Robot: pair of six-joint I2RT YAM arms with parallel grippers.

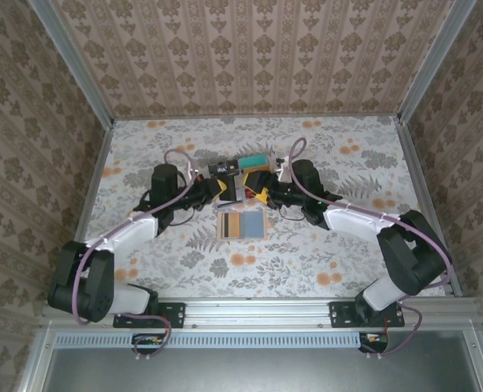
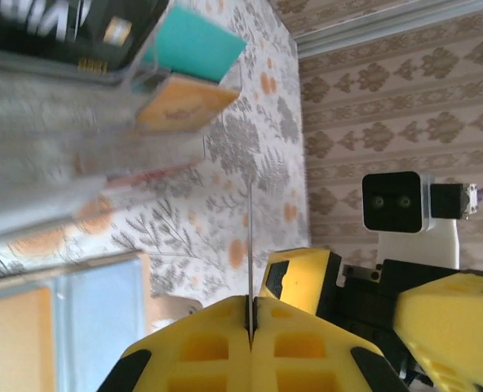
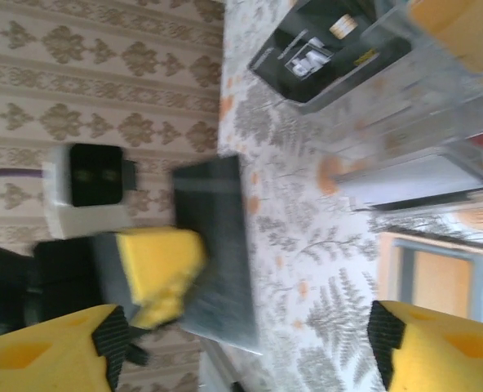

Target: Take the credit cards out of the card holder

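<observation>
1. The left gripper has its blocky yellow fingers pressed together on a thin, rigid dark grey plastic card, held broad face up just beyond the flat tan bifold card holder.
2. The right gripper stands wide beside that card, holding nothing.
3. The holder lies spread open, its grey-blue pockets up.
4. Beyond it, a clear plastic compartment tray holds a teal card, an orange card and a glossy black card.
</observation>
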